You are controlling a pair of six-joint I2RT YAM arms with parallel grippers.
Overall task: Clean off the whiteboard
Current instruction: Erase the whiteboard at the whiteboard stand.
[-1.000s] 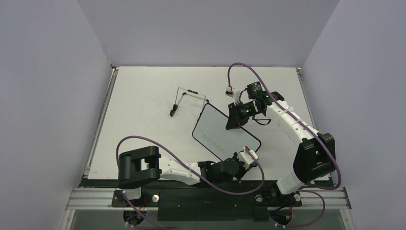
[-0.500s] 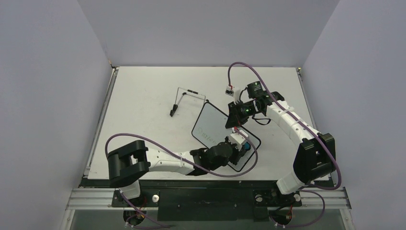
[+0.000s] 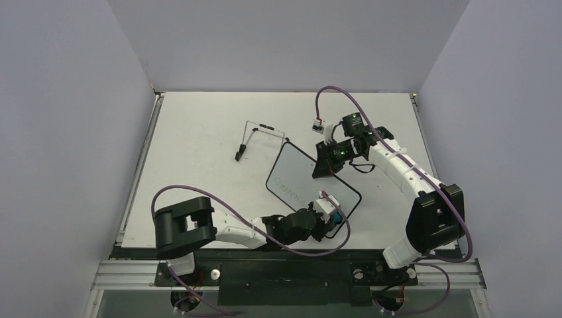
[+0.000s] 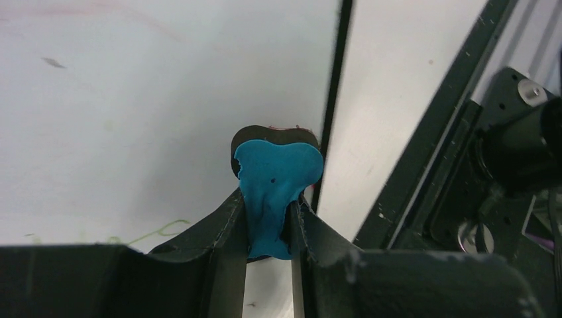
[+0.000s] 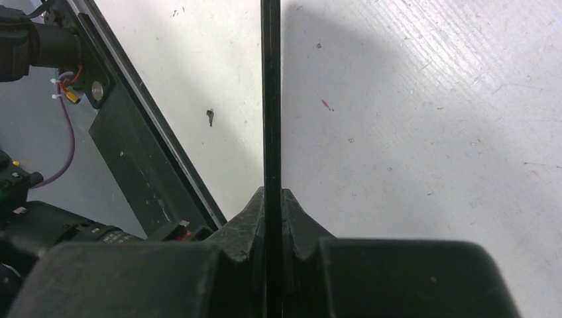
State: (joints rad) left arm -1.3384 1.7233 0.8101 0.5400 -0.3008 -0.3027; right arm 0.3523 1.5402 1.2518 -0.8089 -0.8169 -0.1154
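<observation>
- My left gripper [image 4: 268, 207] is nearest, low over the near right of the table [image 3: 199, 172]. It is closed tight on the small blue eraser [image 4: 278, 175], which is pinched between both fingers with its head sticking out ahead of them.
- The eraser's head sits at the near right end of the whiteboard [image 4: 132, 99], just inside the thin black frame. It looks pressed to the surface, though I cannot be sure of contact.
- The whiteboard [image 3: 301, 177] is held slantwise over the middle of the table, tilted up by my right gripper, its long axis running from near right to far left.
- The move ahead turns on this: the green handwriting [image 3: 289, 192] lies to the left and a little farther from my left gripper [image 3: 333, 216], along that long axis. I judge the wipe must travel that way, and my left arm is the nearer one.
- The green marks are too faint and small to read. I see no brand or label anywhere.
- My right gripper [image 3: 325, 167] is farther off, closed on the board's far long edge. From its wrist, the right gripper [image 5: 272, 195] has the black frame [image 5: 270, 99] clamped between its fingers, edge-on.
- Farthest, well apart to the left, stands the thin black wire stand [image 3: 255, 138].
</observation>
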